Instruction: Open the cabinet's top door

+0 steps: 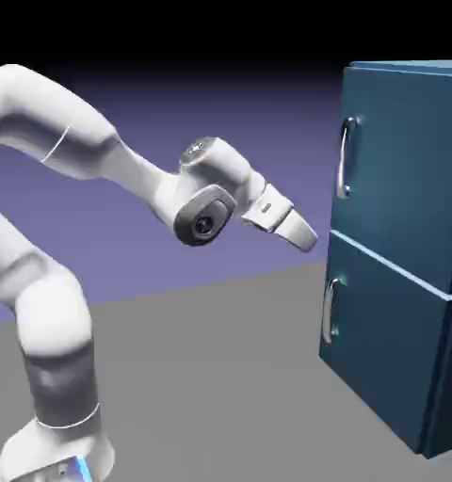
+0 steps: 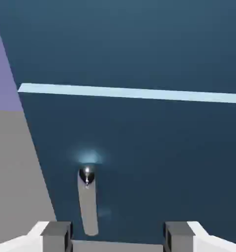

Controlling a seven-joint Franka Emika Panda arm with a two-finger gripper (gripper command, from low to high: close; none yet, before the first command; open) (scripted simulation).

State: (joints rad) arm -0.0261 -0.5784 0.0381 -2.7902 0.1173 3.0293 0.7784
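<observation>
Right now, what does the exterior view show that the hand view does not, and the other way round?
Only the exterior view: the jointed white robot arm and the upright silver bar handle on the dark blue top door.

Only the hand view: the two small grey finger tips at the bottom edge, apart, with no handle gripped between them.

Both: the flat dark blue top door, closed, the shorter dark blue bottom door with its silver bar handle, the pale strip between the doors and the grey floor.

Both the top door (image 1: 404, 160) and lower door (image 1: 385, 348) are plain dark blue, their handles (image 1: 343, 158) silver
</observation>
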